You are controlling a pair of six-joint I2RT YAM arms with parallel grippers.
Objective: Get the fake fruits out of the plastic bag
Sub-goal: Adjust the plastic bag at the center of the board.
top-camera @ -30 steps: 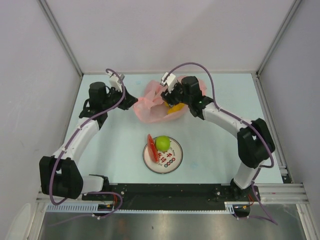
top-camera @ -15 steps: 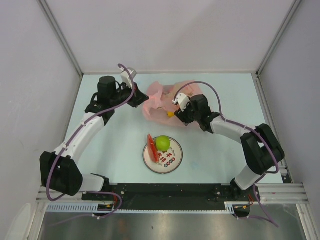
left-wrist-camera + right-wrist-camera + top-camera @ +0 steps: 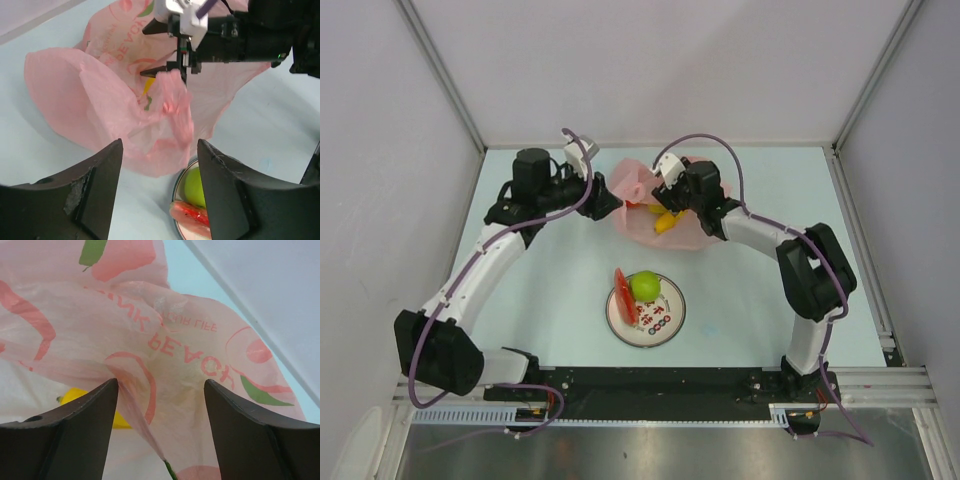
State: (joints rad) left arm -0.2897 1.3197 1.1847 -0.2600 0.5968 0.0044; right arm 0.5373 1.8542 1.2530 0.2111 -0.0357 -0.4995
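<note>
Beside plastic bag [image 3: 95, 95], left gripper [image 3: 159, 150] wide, right gripper [image 3: 160, 385] wide, left wrist view adds pear [image 3: 195, 186].

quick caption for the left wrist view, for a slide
left fingers open before the pink bag, green fruit and watermelon slice on the plate

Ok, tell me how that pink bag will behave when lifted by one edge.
The plastic bag will probably be floppy: its thin film lies in crumpled folds. It is likely light itself, but the yellow fruit showing through may shift and drag it down.
</note>
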